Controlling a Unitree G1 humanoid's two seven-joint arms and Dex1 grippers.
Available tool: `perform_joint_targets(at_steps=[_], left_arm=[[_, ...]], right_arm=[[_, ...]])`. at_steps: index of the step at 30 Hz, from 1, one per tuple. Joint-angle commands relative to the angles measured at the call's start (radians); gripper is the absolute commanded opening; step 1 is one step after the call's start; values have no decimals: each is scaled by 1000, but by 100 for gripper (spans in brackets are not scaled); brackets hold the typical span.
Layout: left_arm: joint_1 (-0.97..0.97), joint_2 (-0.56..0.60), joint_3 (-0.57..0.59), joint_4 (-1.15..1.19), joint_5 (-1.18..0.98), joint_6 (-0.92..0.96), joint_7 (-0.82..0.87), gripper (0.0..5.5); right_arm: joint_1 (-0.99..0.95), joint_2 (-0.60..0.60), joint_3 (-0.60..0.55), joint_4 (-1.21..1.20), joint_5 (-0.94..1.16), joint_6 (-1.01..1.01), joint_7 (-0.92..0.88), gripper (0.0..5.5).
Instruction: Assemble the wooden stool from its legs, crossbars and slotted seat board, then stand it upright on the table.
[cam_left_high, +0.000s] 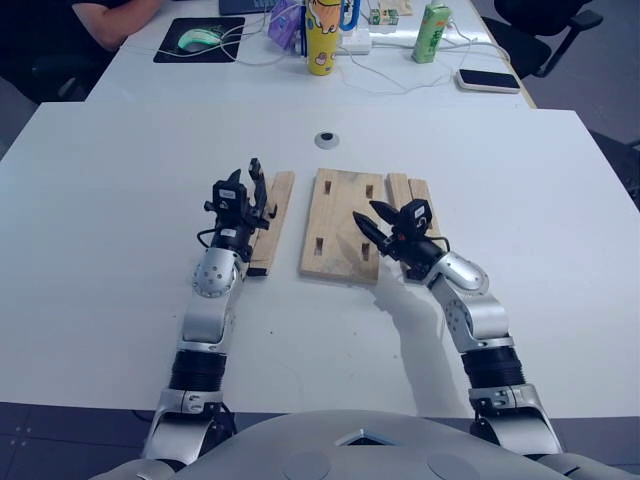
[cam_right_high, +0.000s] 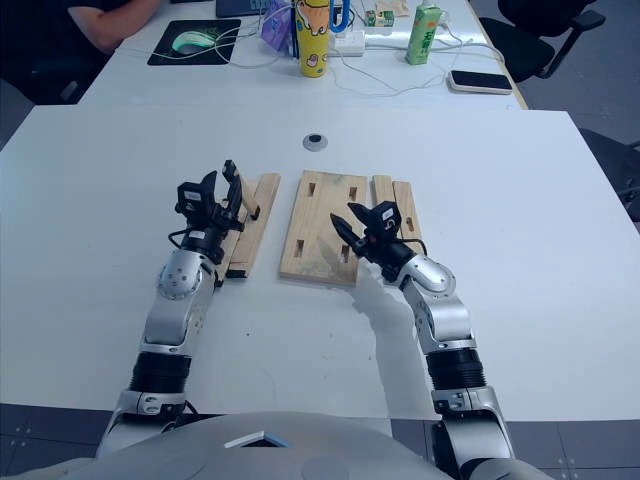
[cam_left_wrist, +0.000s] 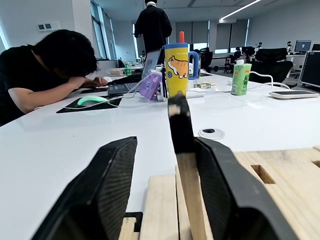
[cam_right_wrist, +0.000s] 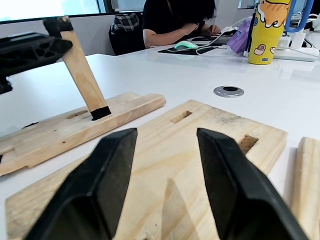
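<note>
Stereo overhead; wrist cameras low (perhaps table-level) across seat board (cam_left_high: 335, 215)

White tabletop (cam_left_high: 100, 200), round cable port (cam_left_high: 326, 140) beyond the left pincer (cam_left_high: 245, 180), second white desk (cam_left_high: 130, 70) farther back, black office chair (cam_left_high: 545, 30) far past the right pincer (cam_left_high: 366, 212), ceiling light strip (cam_left_wrist: 240, 9), windows (cam_left_wrist: 97, 22)

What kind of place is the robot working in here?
Most likely an open-plan office. The far desk holds a computer mouse on a mat, a laptop and a phone; office chairs stand beside it, and monitors stand farther back in the room.
</note>
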Motion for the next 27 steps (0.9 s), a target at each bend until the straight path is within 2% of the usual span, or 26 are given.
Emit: perform_joint_targets(at_steps=[1,6,11,19,27], left_arm=[[-101,-6,42,-137,-26,80,25,209],[-242,11,85,-209,-70,188,20,209],[-355,17,132,-116,-187,286,-36,140],[-383,24,144,-24,-218,311,-77,4],[-444,0,142,68,-225,272,-84,2]], right_arm=[[-2,2,2,12,-15,-6,-3,221],[-1,5,6,16,-17,-10,-5,221],[-7,12,12,27,-26,-15,-7,221],[-19,19,12,43,-41,-23,-7,221],[-29,28,19,56,-51,-31,-10,221]])
